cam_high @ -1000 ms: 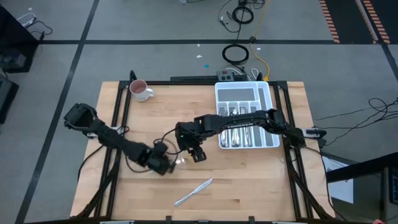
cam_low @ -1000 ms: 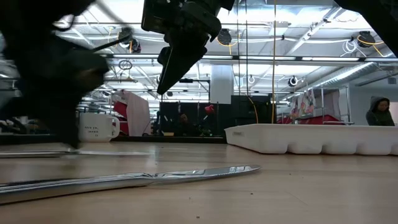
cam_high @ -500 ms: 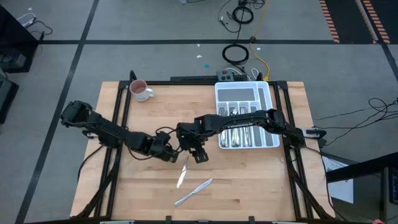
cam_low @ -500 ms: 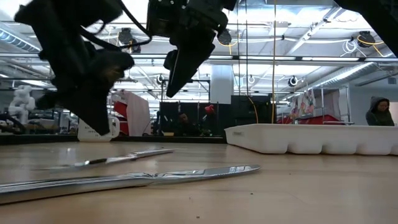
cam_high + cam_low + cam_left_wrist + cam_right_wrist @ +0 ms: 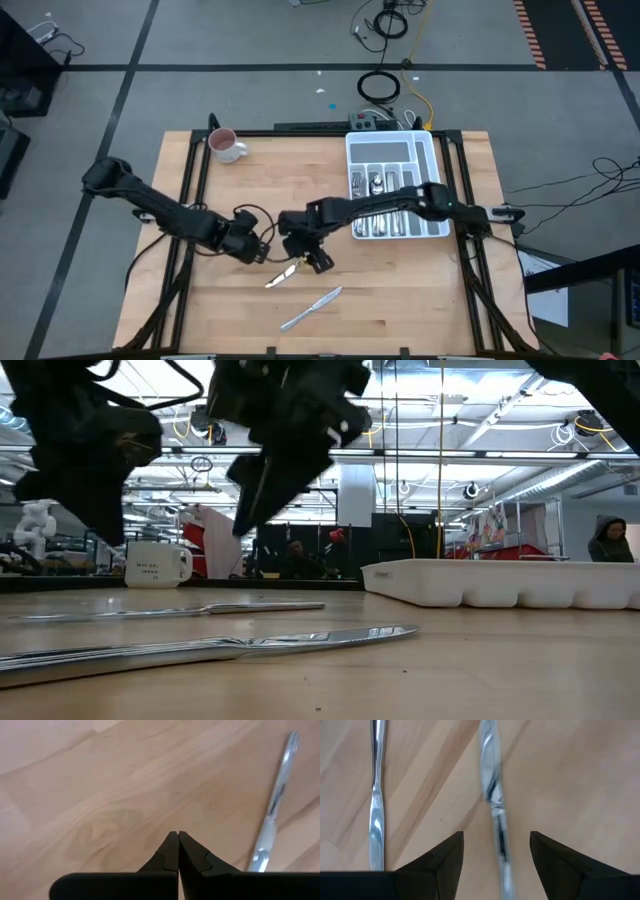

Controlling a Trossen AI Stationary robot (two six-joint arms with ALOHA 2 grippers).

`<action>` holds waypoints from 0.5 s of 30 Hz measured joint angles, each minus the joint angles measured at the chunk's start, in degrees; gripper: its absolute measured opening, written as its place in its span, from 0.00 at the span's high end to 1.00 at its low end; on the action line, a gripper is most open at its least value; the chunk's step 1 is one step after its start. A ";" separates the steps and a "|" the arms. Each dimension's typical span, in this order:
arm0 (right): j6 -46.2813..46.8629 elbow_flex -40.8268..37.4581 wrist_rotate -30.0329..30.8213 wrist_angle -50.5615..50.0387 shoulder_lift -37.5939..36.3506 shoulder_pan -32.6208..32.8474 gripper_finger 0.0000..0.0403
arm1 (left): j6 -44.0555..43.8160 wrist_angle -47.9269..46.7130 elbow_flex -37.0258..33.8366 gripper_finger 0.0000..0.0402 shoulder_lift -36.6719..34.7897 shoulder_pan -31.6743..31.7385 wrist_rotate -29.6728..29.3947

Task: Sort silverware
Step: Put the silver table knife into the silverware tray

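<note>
Since a second before, the right gripper (image 5: 312,259) had come down, jaws spread, over a slim shiny metal knife (image 5: 494,815) running lengthwise between its fingers; the clenched left gripper (image 5: 262,253) had risen and drawn back.

Silverware on the surface: two slim, shiny silver pieces lie flat on the bare wood, apart from each other, both slanting the same way.
Near piece (image 5: 311,308): a knife, lying toward the near edge, near the middle; blade pointing right and far.
Farther piece (image 5: 281,275): shorter in view, lying just left and far of the knife; it is also a knife.
Sorted silverware (image 5: 385,206): several pieces lying lengthwise in the compartments at the far right.
</note>
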 joint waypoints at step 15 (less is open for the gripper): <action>3.00 -0.06 2.46 6.18 7.97 2.19 0.46 | -4.51 -12.59 0.02 1.00 -10.18 -4.61 0.04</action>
